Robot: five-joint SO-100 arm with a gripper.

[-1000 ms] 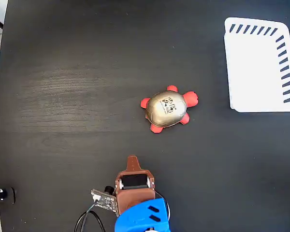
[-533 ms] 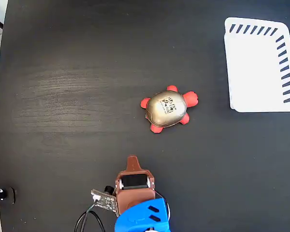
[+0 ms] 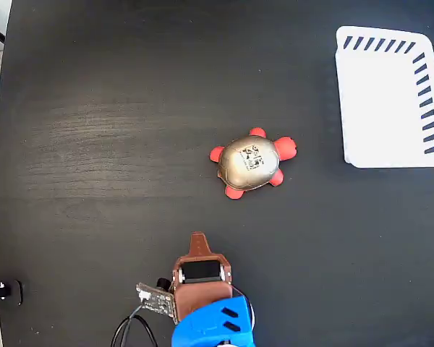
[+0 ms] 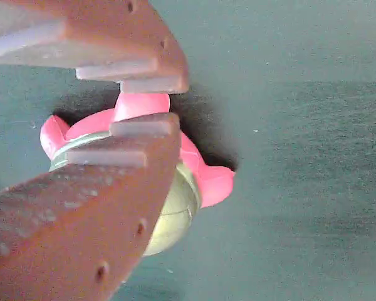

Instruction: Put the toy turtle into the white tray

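1. Far left of the fixed view: the dark wood-grain black table point(image 3: 94, 144) runs bare almost to the edge, where a pale strip of floor shows.
2. Low and left of centre, the brown two-finger gripper point(image 3: 197, 238) points up the picture from its blue arm body point(image 3: 213, 325), with a small circuit board and black cables point(image 3: 134, 329) hanging off its left side.
3. The wrist view gives the close-up: the brown ridged fingers point(image 4: 131, 135) sit with a narrow gap between their tips (apart, with nothing pinched), and red-orange toy shows through that gap.
4. Centre now: the small toy turtle point(image 3: 252, 163) with the shiny gold-silver domed shell sits flat on the table, black code mark up, red-orange head pointing right. It lies well above the gripper tip in the fixed view, not touching it.
5. In the wrist view the turtle point(image 4: 200, 179) lies beyond the fingers, partly hidden by the lower one.
6. Far right, top corner: the flat white rectangular tray point(image 3: 387, 101) with dark slanted slots along its top and right edges, well apart from the turtle.
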